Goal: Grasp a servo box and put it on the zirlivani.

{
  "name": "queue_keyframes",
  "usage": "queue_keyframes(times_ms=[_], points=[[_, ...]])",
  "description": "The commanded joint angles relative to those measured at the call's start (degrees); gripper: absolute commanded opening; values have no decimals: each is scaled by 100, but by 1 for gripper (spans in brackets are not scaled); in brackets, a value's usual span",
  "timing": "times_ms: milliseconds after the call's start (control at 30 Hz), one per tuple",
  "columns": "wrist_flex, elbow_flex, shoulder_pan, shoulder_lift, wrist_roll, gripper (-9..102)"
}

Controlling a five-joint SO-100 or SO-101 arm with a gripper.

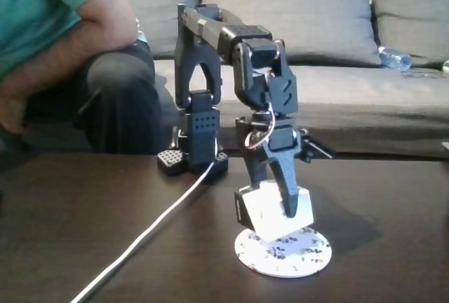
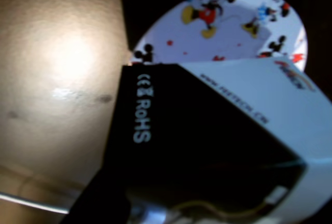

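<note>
Closest to the fixed view's lens, a white cable (image 1: 151, 236) runs over the dark table (image 1: 63, 233) from about 7 o'clock toward my base (image 1: 193, 159). Just beyond it lies the zirlivani (image 1: 298, 254), flat on the table, its speckled white face open at 5 o'clock.

Above the disc hangs the servo box (image 1: 270, 212), tilted, one lower corner touching or all but touching the disc's far-left part. My gripper (image 1: 280, 201) has its fingers (image 1: 287, 187) closed on the box, one dark finger crossing its white face. In the wrist view the box (image 2: 270, 105) lies close under the camera, black band (image 2: 171, 125) at 8 o'clock, and the disc (image 2: 233, 32) shows past it at 12 o'clock, cartoon figures printed on it.

I judge this the placing step, nearly done. The next move calls for easing down until the box sits flat, centred more toward 3 o'clock, then spreading my fingers without tipping it.

Farther back, a person's arm (image 1: 56, 57) rests at 10 o'clock, a grey sofa (image 1: 330, 36) behind, a bottle (image 1: 394, 58) on it.
</note>
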Motion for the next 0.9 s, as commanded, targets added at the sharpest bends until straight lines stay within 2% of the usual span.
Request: queue_keyframes(times_ms=[0, 167, 300, 867], points=[[-88, -299, -18, 26, 53, 29], [-79, -334, -35, -44, -44, 31], [0, -290, -149, 0, -316, 38], [-9, -167, -149, 220, -606, 39]])
